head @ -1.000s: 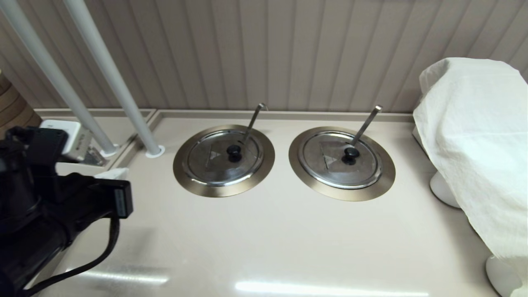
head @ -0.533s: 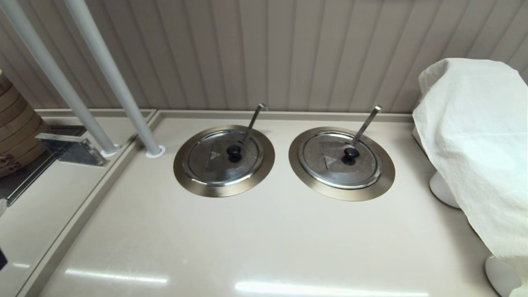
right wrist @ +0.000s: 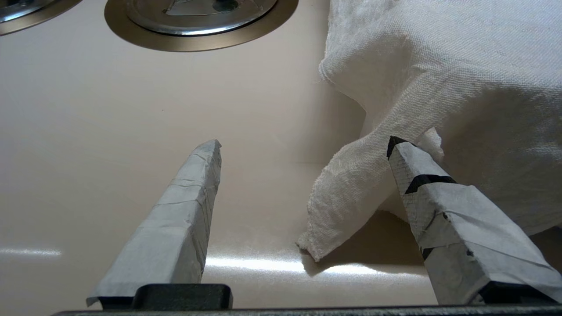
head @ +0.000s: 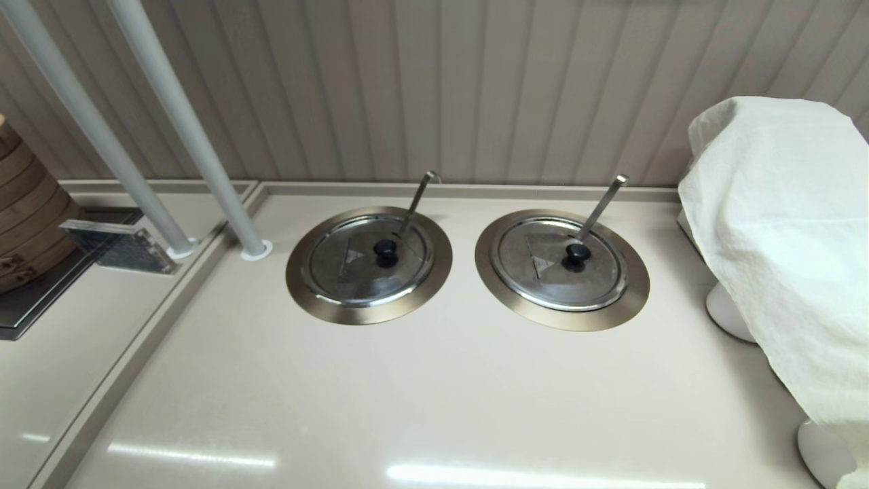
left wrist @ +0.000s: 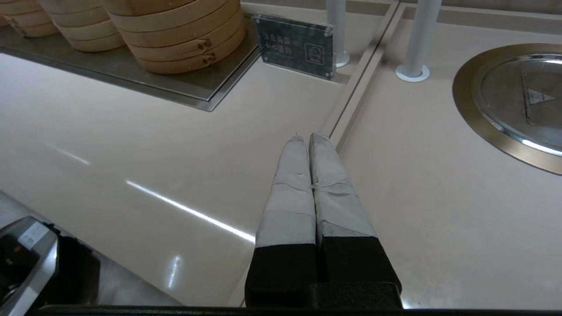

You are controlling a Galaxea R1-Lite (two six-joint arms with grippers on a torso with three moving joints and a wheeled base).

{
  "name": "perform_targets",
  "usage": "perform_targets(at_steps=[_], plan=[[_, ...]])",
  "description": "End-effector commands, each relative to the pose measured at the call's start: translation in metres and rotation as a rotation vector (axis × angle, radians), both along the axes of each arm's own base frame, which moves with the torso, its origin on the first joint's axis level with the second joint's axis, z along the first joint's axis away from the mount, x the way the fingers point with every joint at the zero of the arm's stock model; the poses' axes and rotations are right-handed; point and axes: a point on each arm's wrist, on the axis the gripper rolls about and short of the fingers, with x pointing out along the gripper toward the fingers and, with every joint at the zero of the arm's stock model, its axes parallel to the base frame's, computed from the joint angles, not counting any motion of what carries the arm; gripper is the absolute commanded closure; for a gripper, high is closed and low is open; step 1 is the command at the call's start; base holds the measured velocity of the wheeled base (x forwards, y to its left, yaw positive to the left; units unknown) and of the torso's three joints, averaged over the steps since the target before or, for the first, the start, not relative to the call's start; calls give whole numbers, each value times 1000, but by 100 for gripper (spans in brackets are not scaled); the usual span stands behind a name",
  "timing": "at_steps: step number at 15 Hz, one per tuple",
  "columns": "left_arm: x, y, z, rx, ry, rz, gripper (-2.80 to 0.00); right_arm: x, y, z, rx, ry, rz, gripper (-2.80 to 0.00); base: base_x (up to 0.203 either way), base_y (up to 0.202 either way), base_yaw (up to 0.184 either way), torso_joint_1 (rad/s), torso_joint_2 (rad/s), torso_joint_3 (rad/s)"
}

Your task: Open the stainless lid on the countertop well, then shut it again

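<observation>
The stainless lid (head: 353,266) lies flat and closed on the left countertop well (head: 299,285), its black knob (head: 385,250) in the middle and the thin hook-tipped handle (head: 419,193) rising through its far edge. Neither gripper shows in the head view. In the left wrist view my left gripper (left wrist: 308,137) is shut on nothing, high over the counter, well to the left of the lid (left wrist: 522,101) and its ring (left wrist: 467,105). My right gripper (right wrist: 304,144) is open and empty near the counter's front right, beside the white cloth (right wrist: 439,66).
The twin lid (head: 550,268) with a flat square-tipped handle (head: 604,200) sits to the right. A white cloth (head: 781,238) drapes something at the right edge. Two slanted posts (head: 197,149), a small sign (left wrist: 296,46) and bamboo steamers (left wrist: 175,30) stand at the left.
My left arm, which filled the lower left of the head view a second ago, has pulled back out of that view. Both lids have stayed put.
</observation>
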Motion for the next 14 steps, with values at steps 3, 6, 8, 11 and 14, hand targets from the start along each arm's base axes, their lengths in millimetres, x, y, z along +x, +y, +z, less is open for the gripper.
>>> perform_targets(at_steps=[3,6,8,11,14], plan=[[-25,-4,-14,39,-90,-17,0,0,0,0,-1,1,-1,-280,0,0,0,0,0,0],[-33,-8,-38,81,-111,-183,0,0,0,0,-1,0,0,-280,0,0,0,0,0,0],[-35,-12,-61,112,-106,-378,0,0,0,0,-1,0,-1,-280,0,0,0,0,0,0],[-37,-15,-81,108,-39,-518,0,0,0,0,-1,0,0,-280,0,0,0,0,0,0],[-30,-15,-96,85,13,-526,0,0,0,0,-1,1,1,-280,0,0,0,0,0,0]])
